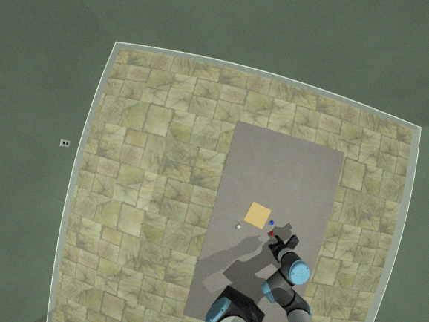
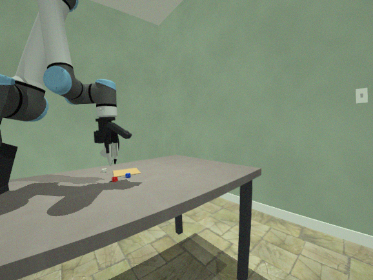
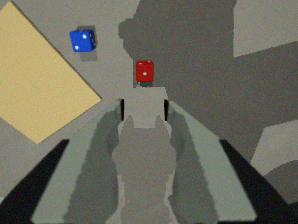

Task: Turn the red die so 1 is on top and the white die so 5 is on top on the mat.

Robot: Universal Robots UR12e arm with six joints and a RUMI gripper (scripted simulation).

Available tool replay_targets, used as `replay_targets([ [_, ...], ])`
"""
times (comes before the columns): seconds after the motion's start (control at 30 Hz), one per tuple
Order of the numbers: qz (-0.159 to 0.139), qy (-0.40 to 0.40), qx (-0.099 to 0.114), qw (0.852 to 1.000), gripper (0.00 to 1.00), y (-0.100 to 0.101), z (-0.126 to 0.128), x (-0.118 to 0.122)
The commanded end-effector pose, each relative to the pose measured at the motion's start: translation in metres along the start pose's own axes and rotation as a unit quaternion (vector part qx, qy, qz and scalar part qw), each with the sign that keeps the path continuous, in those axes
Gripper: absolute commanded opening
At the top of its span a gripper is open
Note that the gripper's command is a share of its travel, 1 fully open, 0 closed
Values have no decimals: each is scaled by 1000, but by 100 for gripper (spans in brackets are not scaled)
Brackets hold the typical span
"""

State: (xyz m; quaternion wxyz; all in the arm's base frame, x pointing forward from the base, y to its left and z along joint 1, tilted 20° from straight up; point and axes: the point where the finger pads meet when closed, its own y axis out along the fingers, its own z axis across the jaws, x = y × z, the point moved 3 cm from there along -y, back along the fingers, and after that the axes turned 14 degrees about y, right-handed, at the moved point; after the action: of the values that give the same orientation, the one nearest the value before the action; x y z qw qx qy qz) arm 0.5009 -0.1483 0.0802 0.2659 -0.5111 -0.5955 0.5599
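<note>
Hovering Above the Table by the Red Die

The black two-jaw gripper (image 1: pixel 275 242) (image 2: pixel 113 162) (image 3: pixel 144 100) is partly open, with nothing between its fingers. Near it sits a small red cube die (image 1: pixel 272 234) (image 2: pixel 114 179) (image 3: pixel 145 71). The small blue cube die (image 1: pixel 272 222) (image 2: pixel 128 175) (image 3: pixel 82 41) sits just beside the flat, square yellow mat (image 1: pixel 257 215) (image 2: pixel 126 172) (image 3: pixel 42 75). The small white cube die (image 1: pixel 238 226) (image 2: pixel 104 170) is off the mat too.

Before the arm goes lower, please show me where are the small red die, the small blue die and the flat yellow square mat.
Small red die (image 1: pixel 272 234) (image 2: pixel 114 179) (image 3: pixel 145 71): top, exterior, wrist; its body.
Small blue die (image 1: pixel 272 222) (image 2: pixel 128 175) (image 3: pixel 82 41): same views; its body.
Flat yellow mat (image 1: pixel 257 215) (image 2: pixel 126 171) (image 3: pixel 40 80): same views; its upper surface.
</note>
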Motion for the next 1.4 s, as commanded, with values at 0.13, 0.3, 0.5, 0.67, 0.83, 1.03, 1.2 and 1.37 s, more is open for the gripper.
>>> replay_targets([
  [0.13,0,0,0,1000,21,0,0,0],
  [0.3,0,0,0,1000,21,0,0,0],
  [0.5,0,0,0,1000,21,0,0,0],
  [0.67,0,0,0,1000,21,0,0,0],
  [0.83,0,0,0,1000,21,0,0,0],
  [1.03,0,0,0,1000,21,0,0,0],
  [1.2,0,0,0,1000,21,3,0,0],
  [1.37,0,0,0,1000,21,7,0,0],
])
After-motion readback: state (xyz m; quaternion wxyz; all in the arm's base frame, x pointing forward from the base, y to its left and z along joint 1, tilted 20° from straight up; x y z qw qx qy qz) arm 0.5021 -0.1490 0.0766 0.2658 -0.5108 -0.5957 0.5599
